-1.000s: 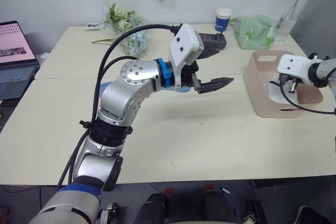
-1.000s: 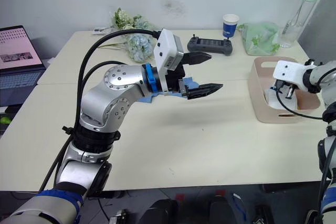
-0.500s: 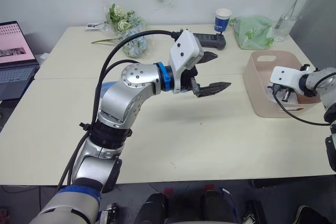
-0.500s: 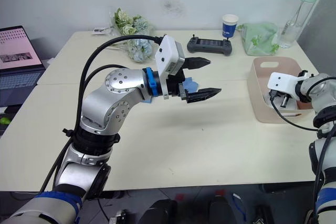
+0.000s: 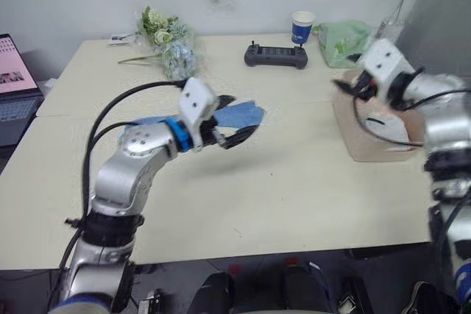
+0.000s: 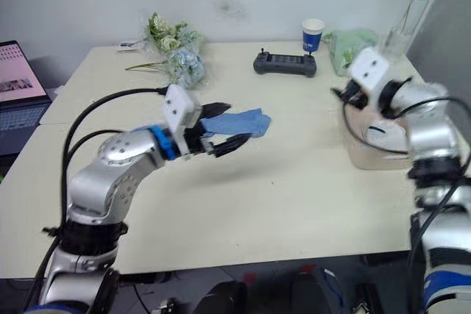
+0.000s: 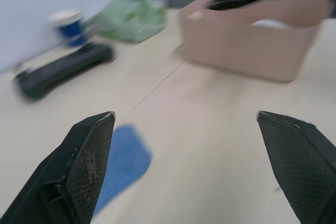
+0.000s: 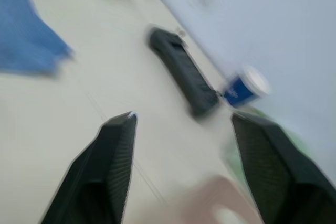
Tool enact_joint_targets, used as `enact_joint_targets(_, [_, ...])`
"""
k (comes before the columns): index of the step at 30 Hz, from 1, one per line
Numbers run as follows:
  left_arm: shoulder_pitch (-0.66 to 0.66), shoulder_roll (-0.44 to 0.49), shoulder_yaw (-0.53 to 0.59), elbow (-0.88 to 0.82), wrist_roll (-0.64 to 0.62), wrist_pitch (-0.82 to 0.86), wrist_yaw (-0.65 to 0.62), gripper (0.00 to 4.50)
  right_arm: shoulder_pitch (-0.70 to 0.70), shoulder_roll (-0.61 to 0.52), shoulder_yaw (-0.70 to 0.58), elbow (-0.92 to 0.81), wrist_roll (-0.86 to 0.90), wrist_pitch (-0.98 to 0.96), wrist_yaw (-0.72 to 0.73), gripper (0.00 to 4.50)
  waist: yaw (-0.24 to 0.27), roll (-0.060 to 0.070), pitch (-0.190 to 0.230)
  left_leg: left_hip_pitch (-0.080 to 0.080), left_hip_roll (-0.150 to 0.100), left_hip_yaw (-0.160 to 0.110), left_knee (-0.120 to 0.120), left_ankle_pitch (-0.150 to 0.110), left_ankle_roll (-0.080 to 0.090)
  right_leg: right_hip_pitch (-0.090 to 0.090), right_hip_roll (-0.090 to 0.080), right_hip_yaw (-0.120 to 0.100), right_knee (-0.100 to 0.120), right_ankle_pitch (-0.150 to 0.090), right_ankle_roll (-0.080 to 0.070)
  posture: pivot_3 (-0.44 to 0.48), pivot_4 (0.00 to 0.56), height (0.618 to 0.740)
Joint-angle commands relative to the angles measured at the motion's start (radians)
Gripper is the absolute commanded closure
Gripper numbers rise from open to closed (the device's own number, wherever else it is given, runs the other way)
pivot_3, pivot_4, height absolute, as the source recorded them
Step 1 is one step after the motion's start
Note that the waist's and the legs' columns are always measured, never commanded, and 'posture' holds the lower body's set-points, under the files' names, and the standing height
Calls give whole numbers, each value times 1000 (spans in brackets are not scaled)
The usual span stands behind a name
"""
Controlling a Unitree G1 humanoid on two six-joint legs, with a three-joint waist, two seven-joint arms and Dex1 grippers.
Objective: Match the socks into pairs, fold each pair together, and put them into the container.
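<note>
Socks-wise, my right pincer just left the container empty, spread; left pincer, open, nears blue sock.

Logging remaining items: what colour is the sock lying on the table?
Light blue sock, clearest in the right eye view.

No readable text for you here.
You can make out pale marks on the blue-and-white paper cup at the far side of the table and pink blocks on the laptop screen at the far left, but no letters, numbers or brand can be read on either.
</note>
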Motion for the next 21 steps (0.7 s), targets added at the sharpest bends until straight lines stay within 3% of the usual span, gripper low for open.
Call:
enact_joint_targets(1, [122,-31,64,-102,-5,-33,75,0,139,65,-15,-256,53,124,-82,21,16,0,0,-1,-1,0,0,0,0,0,-1,0,0,0,0,0,150,740])
enact_joint_targets(4, [335,-68,65,-142,39,-85,137,0,338,132,9,-373,34,150,-156,21,37,0,-1,-1,-3,0,3,0,0,1,-2,0,0,0,0,0,150,740])
enact_joint_targets(11, [614,-165,143,-130,87,-251,242,0,623,180,-12,-502,5,157,-290,21,49,0,-1,2,-2,0,1,0,0,2,-2,1,1,0,0,0,150,740])
enact_joint_targets(16, [685,-206,178,-136,87,-299,286,0,722,185,-33,-552,11,149,-337,21,48,0,-2,3,-2,1,-1,0,0,3,-1,1,0,0,0,0,150,740])
enact_joint_targets(21, [684,-208,159,-115,103,-326,295,0,710,181,-22,-531,8,136,-346,21,46,0,-2,4,-1,1,-1,0,0,3,0,1,0,0,0,0,150,740])
